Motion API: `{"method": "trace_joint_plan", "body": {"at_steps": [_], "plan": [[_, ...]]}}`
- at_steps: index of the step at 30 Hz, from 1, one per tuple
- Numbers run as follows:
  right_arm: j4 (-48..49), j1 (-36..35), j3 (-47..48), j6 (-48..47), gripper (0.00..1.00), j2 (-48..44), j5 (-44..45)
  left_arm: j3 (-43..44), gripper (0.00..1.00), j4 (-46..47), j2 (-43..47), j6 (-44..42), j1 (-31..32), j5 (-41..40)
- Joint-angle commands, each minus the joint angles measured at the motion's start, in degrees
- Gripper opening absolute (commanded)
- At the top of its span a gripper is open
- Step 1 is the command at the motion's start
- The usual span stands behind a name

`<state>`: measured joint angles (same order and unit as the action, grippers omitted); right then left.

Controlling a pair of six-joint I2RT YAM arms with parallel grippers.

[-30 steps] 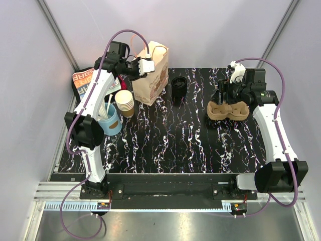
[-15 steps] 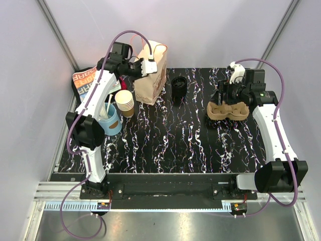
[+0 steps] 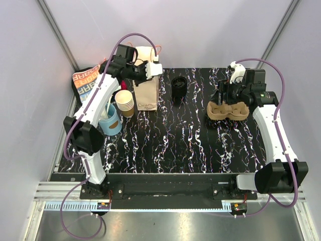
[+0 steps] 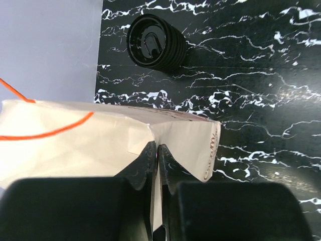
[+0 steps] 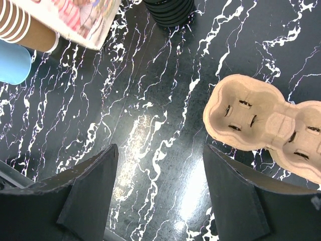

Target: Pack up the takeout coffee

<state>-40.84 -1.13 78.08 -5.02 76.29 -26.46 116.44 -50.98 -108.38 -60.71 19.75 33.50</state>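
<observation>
A brown cup with a black lid is not in view. My left gripper (image 3: 150,70) is shut on the top edge of the tan paper bag (image 3: 147,86), which stands at the back left. In the left wrist view my fingers (image 4: 148,155) pinch a fold of the bag (image 4: 90,135). A stack of black lids (image 3: 179,86) sits right of the bag and also shows in the left wrist view (image 4: 155,42). The moulded cup tray (image 3: 228,109) lies empty at the right. My right gripper (image 3: 221,98) hovers open beside it, with the tray (image 5: 261,120) up and right of its fingers.
A stack of lidless brown cups (image 3: 125,102) and a blue cup with white sticks (image 3: 111,120) stand left of the bag. A printed packet (image 3: 84,80) lies at the far left back. Grey walls close in the table on three sides.
My left gripper has moved right, holding the bag's top edge. The bag has swung from leaning to standing more upright. The right arm has not moved.
</observation>
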Motion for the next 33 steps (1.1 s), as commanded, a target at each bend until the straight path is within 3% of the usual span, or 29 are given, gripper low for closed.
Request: {"method": "trace_joint_plan", "body": {"at_steps": [1,15,29,33], "plan": [[2.34,-0.19,-0.04,0.53,0.75,-1.76,-0.44,-1.74,0.07,1.94,5.72,3.49,1.25,-1.15],[2.43,-0.19,-0.74,0.09,0.75,-2.11,1.49,-9.57,0.06,-1.05,14.06,7.97,6.09,-0.45],[0.85,-0.11,0.49,-0.61,0.76,7.46,23.97,-15.37,0.06,-7.82,23.47,11.92,13.99,-1.59],[0.85,-0.02,0.66,-1.49,0.76,10.28,26.01,-17.47,0.06,-7.9,25.4,13.24,15.84,-3.26]]}}
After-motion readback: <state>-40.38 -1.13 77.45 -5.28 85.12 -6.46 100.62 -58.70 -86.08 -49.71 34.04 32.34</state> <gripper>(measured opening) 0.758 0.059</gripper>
